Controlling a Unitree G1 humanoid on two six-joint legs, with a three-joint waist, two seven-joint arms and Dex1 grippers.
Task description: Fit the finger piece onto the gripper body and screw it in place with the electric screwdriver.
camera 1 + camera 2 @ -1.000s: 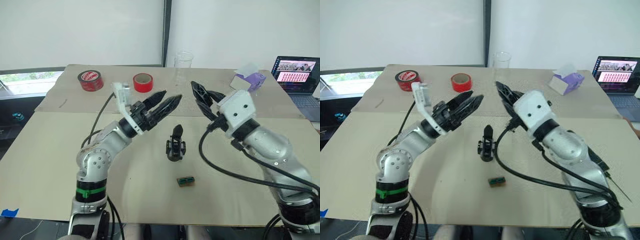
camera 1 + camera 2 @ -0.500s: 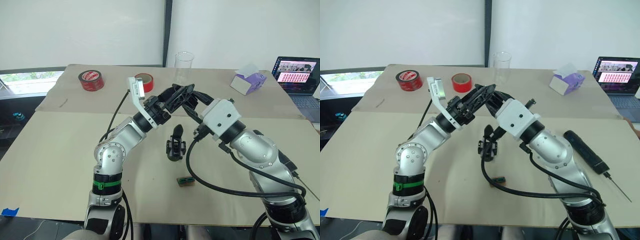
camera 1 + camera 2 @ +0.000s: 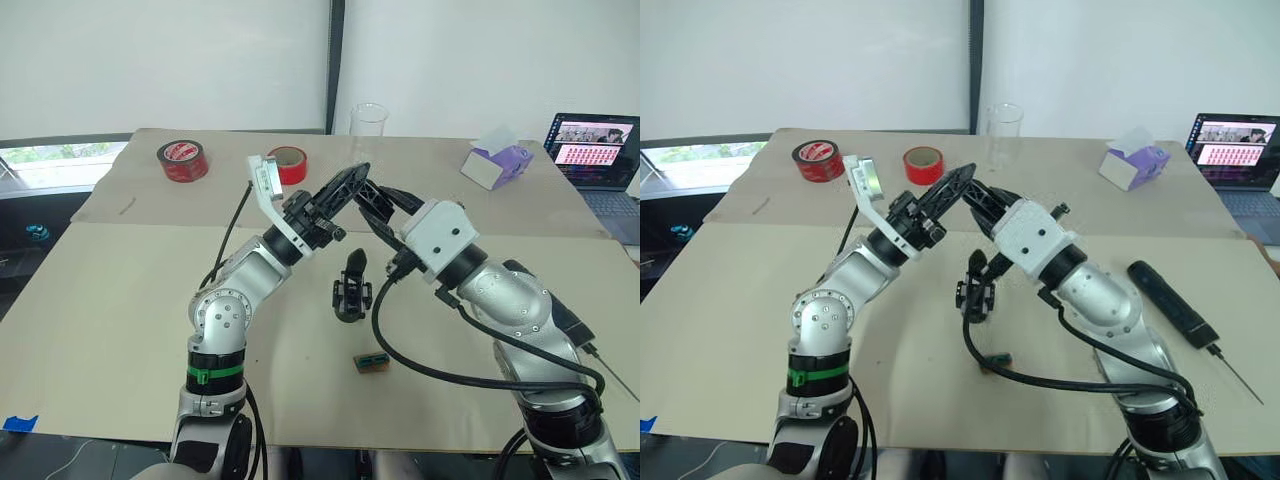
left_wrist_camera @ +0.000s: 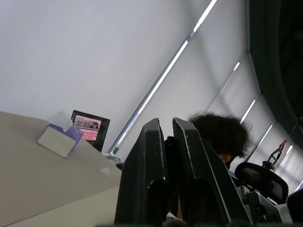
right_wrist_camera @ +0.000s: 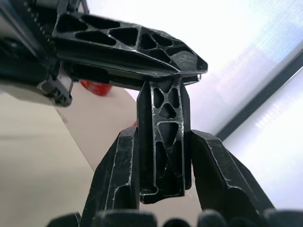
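The gripper body [image 3: 350, 288] stands upright on the tan table [image 3: 120, 300], its pointed finger up. Above it, in the air, my two grippers meet. The finger piece [image 5: 161, 142], a black lattice claw, stands between my right gripper's [image 5: 163, 133] fingers, which lie close along both of its sides. My left gripper [image 3: 358, 174] crosses over its far end and is shut on that end; in the left wrist view a dark part shows between its nearly closed fingers [image 4: 189, 142]. The electric screwdriver [image 3: 1170, 300] lies on the table to the right, bit pointing to the near edge.
A small green-brown block [image 3: 371, 361] lies near the front edge. At the back are two red tape rolls [image 3: 181, 160] [image 3: 286, 164], a clear cup [image 3: 368, 135], a purple tissue box [image 3: 497, 165] and a laptop [image 3: 597, 145]. A person's head [image 4: 220, 137] appears behind.
Both arms swung in from the sides and met above the gripper body. My left gripper, wide open before, has closed on the far end of the finger piece in my right gripper.
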